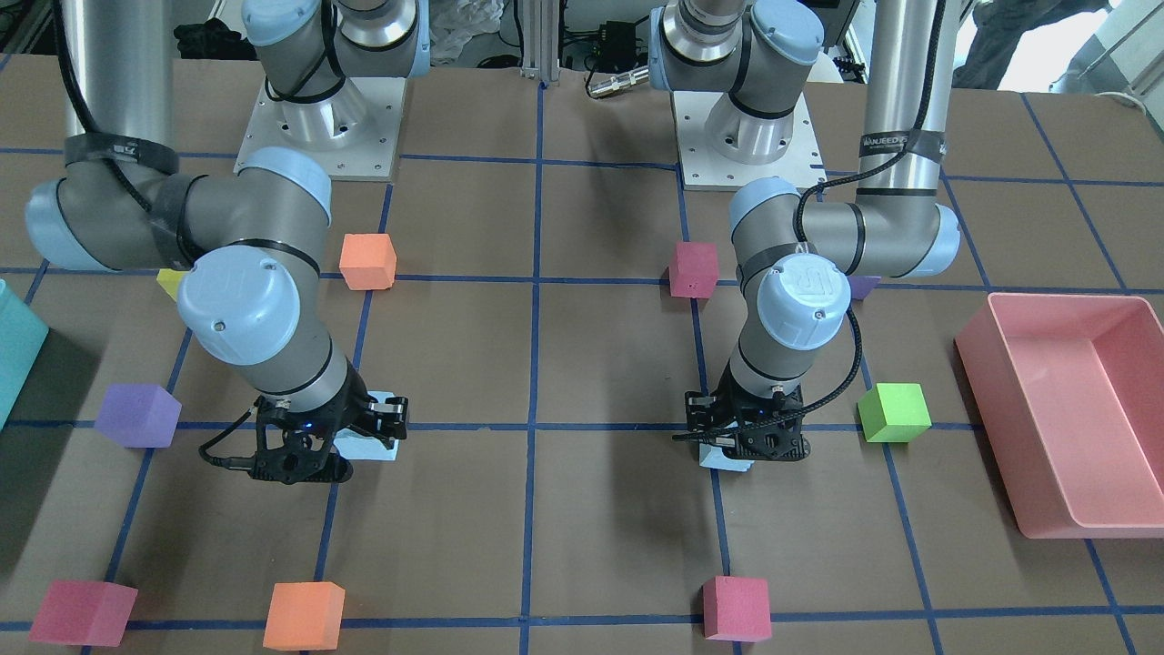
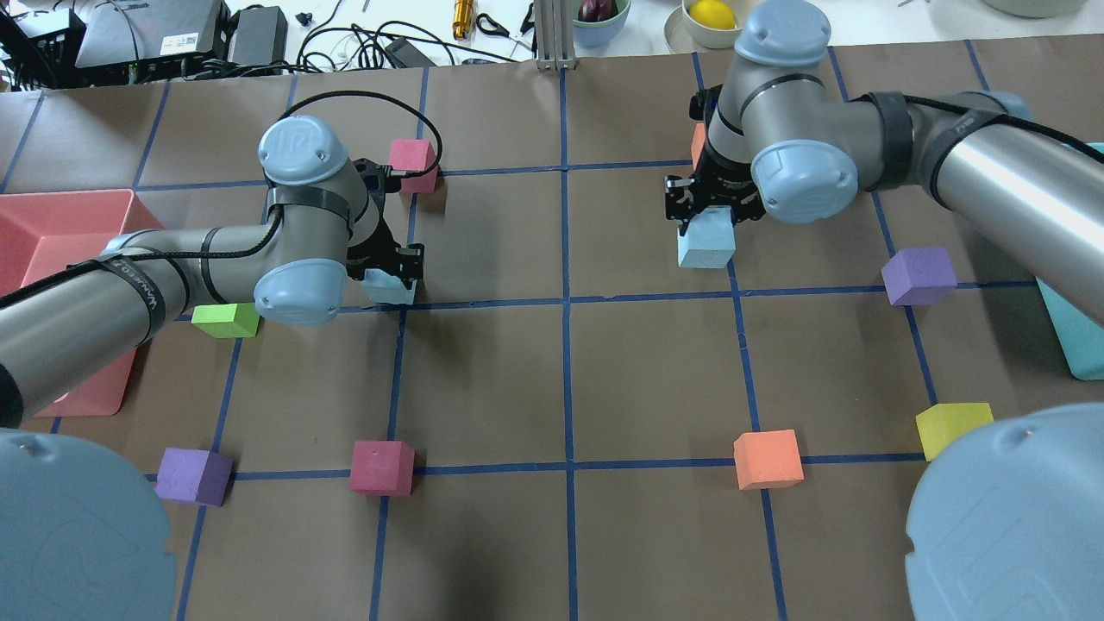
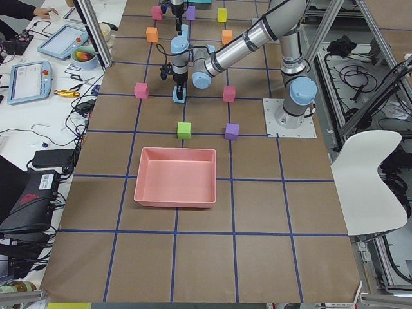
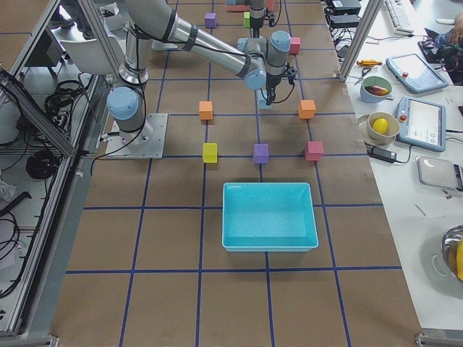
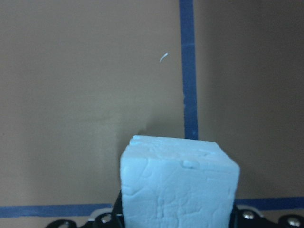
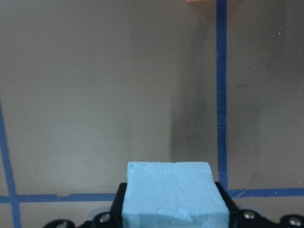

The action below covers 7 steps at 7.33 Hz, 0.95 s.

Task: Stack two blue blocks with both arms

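Note:
Two pale blue blocks are in play. My left gripper (image 2: 392, 269) is shut on one blue block (image 2: 388, 287), which fills the bottom of the left wrist view (image 5: 178, 185). It shows in the front view (image 1: 725, 458) under the same gripper (image 1: 746, 438). My right gripper (image 2: 703, 207) is shut on the other blue block (image 2: 707, 243), which also shows in the right wrist view (image 6: 172, 192) and in the front view (image 1: 371, 446). Both blocks are close to the table, about two grid squares apart. The one in my right gripper is clear of it; I cannot tell whether the other touches it.
A pink bin (image 2: 52, 233) stands at the left edge and a teal bin (image 2: 1078, 328) at the right. Around the arms lie a green cube (image 2: 226, 319), a purple cube (image 2: 920, 276), a red cube (image 2: 412, 164), an orange cube (image 2: 768, 459) and a yellow cube (image 2: 953, 429).

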### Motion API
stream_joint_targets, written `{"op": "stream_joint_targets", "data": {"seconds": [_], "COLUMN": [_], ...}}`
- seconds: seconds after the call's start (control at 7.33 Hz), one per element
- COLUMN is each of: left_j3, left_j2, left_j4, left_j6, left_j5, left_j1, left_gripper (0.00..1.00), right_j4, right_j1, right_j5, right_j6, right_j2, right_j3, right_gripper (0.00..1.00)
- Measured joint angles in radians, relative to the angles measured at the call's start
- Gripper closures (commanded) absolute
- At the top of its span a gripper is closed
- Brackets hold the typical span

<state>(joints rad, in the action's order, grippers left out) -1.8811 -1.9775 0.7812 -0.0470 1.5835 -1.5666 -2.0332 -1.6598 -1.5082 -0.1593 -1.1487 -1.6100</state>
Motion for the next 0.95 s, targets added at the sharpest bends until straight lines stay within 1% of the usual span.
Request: {"op": "stream_joint_targets", "data": {"seconds": [0.14, 0.41, 0.68, 0.95], "left_j3": [0.017, 0.037, 0.078, 0.143], "left_j2": [0.008, 0.02, 0.034, 0.043], "left_j4": [0.012, 0.029, 0.085, 0.174], "left_j6": [0.001, 0.001, 0.001, 0.001], "left_j5": [-0.016, -0.027, -0.027, -0.027], "left_j1": [-0.001, -0.003, -0.003, -0.003], "left_gripper": [1.0, 1.0, 1.0, 1.0], "right_j4": [0.026, 0.028, 0.0, -0.043], "right_j1": [-0.058, -0.159, -0.231, -0.258], "right_j5": [0.006, 0.009, 0.009, 0.009], "right_j6": [-0.094, -0.237, -0.292, -0.305], "right_j2": [0.009, 0.045, 0.097, 0.145], "right_j3": [0.042, 0.077, 0.089, 0.091], "right_gripper": [1.0, 1.0, 1.0, 1.0]}}
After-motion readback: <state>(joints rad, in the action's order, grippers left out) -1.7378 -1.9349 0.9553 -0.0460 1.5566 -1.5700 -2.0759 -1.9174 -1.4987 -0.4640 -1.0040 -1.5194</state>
